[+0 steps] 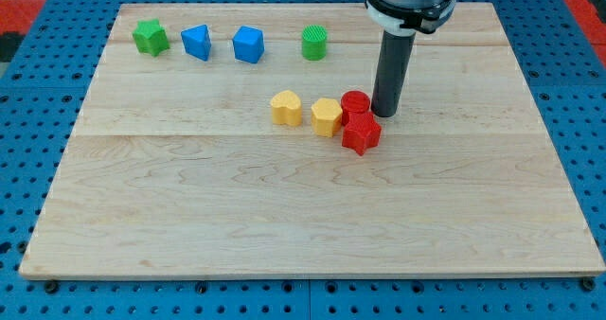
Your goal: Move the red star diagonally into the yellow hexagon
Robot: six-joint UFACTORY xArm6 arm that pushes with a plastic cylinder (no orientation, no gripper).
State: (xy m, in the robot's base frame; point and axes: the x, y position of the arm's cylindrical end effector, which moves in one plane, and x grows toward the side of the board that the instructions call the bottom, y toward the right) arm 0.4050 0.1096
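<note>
The red star (362, 134) lies near the board's middle, touching the lower right side of the yellow hexagon (326, 116). A red round block (355, 103) sits just above the star, against the hexagon's right side. My tip (385, 113) stands right of the red round block and just above and right of the star, close to both. A yellow heart-shaped block (286, 107) lies left of the hexagon.
Along the view's top stand a green star (150, 37), a blue block (197, 42), a blue cube-like block (248, 44) and a green round block (314, 42). The wooden board (189, 206) rests on a blue pegboard.
</note>
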